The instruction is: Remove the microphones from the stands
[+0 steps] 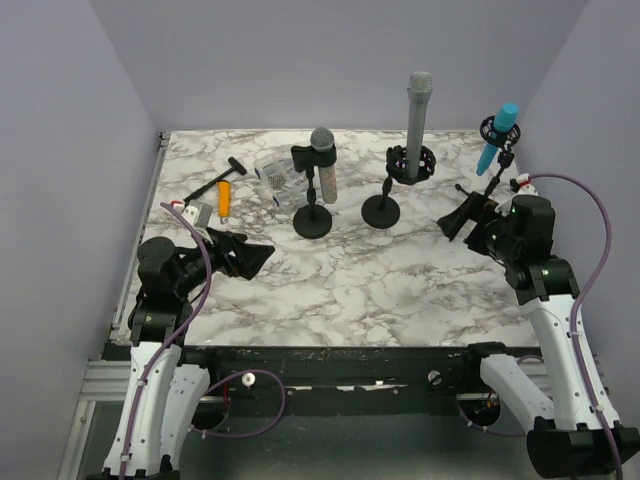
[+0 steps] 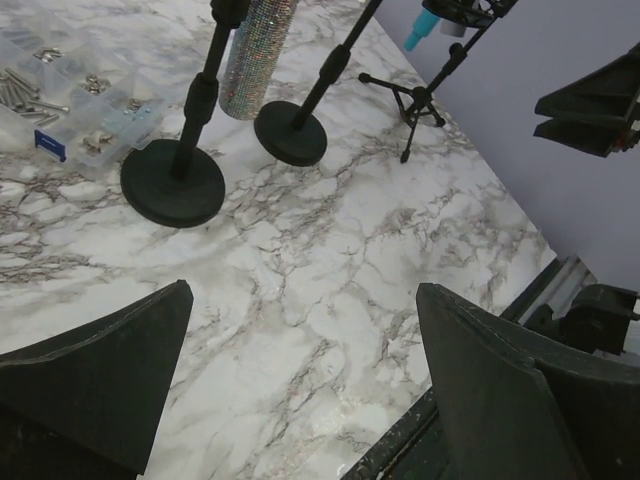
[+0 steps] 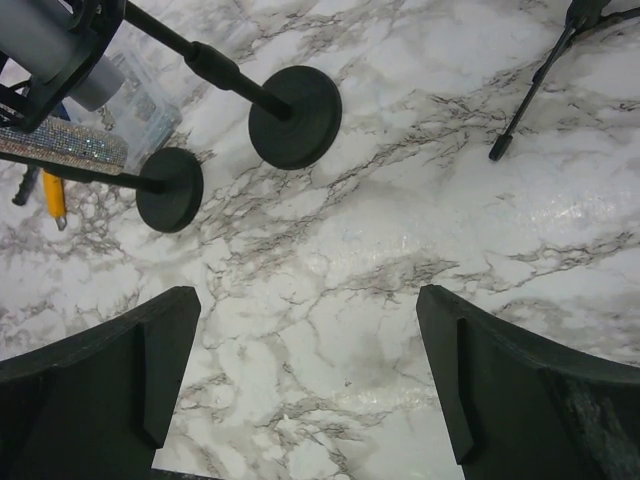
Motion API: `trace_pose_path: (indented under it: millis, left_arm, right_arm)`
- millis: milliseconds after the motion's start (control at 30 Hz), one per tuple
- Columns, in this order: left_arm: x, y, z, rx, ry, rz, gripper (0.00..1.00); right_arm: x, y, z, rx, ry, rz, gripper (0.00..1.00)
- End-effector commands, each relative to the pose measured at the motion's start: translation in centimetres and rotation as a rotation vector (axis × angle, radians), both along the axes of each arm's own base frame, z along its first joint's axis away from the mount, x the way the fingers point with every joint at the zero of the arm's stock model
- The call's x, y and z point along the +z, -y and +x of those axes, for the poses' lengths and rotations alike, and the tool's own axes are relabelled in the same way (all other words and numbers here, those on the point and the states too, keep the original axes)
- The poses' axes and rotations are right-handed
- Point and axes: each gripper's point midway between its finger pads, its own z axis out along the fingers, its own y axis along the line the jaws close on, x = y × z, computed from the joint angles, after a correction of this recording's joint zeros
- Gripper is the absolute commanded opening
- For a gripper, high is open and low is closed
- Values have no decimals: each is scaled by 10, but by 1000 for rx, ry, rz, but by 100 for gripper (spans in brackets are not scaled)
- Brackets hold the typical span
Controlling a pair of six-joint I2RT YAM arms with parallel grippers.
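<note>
Three microphones stand at the back of the marble table. A glittery silver microphone [image 1: 322,163] sits in a stand with a round base [image 1: 313,222]. A tall grey microphone [image 1: 417,104] stands upright in a shock mount above a round base [image 1: 381,210]. A blue microphone [image 1: 497,137] is on a tripod stand [image 1: 497,182] at the far right. My left gripper [image 1: 252,258] is open and empty, raised at the left, its view [image 2: 305,300] facing the round bases [image 2: 172,182]. My right gripper [image 1: 458,220] is open and empty beside the tripod, over bare marble [image 3: 307,300].
A clear parts box [image 1: 274,178] with screws lies left of the glittery microphone's stand. A yellow-handled tool [image 1: 224,198] and a black tool [image 1: 213,181] lie at the back left. Walls close the left, back and right sides.
</note>
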Motion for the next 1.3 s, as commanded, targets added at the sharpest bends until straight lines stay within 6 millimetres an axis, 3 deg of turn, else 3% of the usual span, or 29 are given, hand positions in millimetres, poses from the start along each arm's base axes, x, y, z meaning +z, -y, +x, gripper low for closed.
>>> trace_pose_path:
  millis: [0, 267, 433, 567, 767, 933, 1067, 1267]
  left_arm:
    - [6, 16, -17, -141, -1, -5, 99]
    - [4, 39, -32, -258, -22, -33, 99]
    - [12, 56, -23, -268, -29, -17, 99]
    - [29, 56, 1, -210, -16, -17, 99]
    - [61, 57, 39, -170, 49, -10, 99]
    - [92, 61, 70, -182, 109, -55, 99]
    - [97, 58, 98, -157, 135, -62, 99]
    - [95, 58, 134, -159, 26, -136, 99]
  right_arm:
    - [15, 6, 2, 16, 30, -71, 100]
    - [37, -29, 5, 246, 87, -19, 100]
    - [28, -50, -3, 330, 25, 83, 100]
    - [12, -74, -17, 403, -13, 174, 100]
    - [-28, -118, -40, 518, -117, 199, 100]
    - [-40, -154, -55, 598, -130, 220, 100]
    - [-50, -170, -63, 638, -149, 215, 100]
    - [-56, -181, -65, 658, -155, 218, 100]
